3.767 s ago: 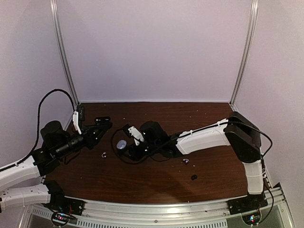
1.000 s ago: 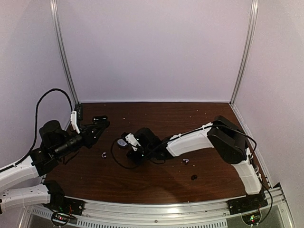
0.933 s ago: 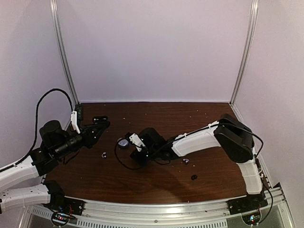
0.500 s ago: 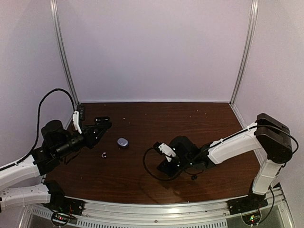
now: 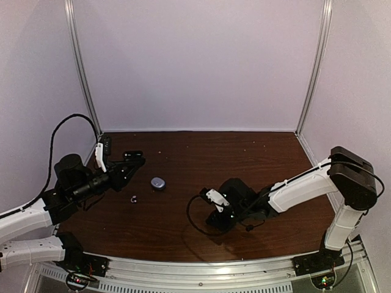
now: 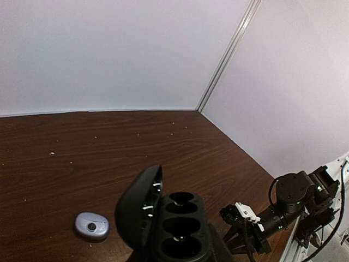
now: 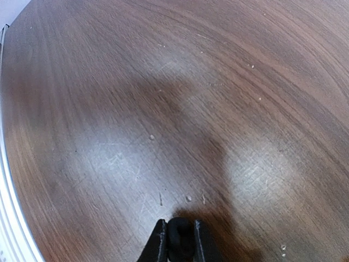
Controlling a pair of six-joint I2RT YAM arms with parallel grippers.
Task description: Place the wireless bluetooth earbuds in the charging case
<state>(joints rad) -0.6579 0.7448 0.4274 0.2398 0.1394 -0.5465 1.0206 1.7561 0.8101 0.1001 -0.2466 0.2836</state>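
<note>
A pebble-like thing (image 5: 158, 182) lay on the brown table (image 5: 201, 152), toward nine o'clock of the overhead view; the left wrist camera showed it as a grey-blue pebble (image 6: 91, 225) at about seven o'clock of that frame. One earbud (image 5: 133, 198) rested on the wood near the pebble-like thing, toward its seven o'clock and apart from it. The left gripper (image 5: 131, 162) hung at the pebble-like thing's ten o'clock, holding the open black charging case. The right gripper (image 7: 176, 243) sat low over the wood at the table's five o'clock, its two fingers (image 7: 159, 240) pinching a small dark rounded object (image 7: 180, 236) that could not be identified. A small dark object (image 5: 249, 228) lay beside the right arm.
</note>
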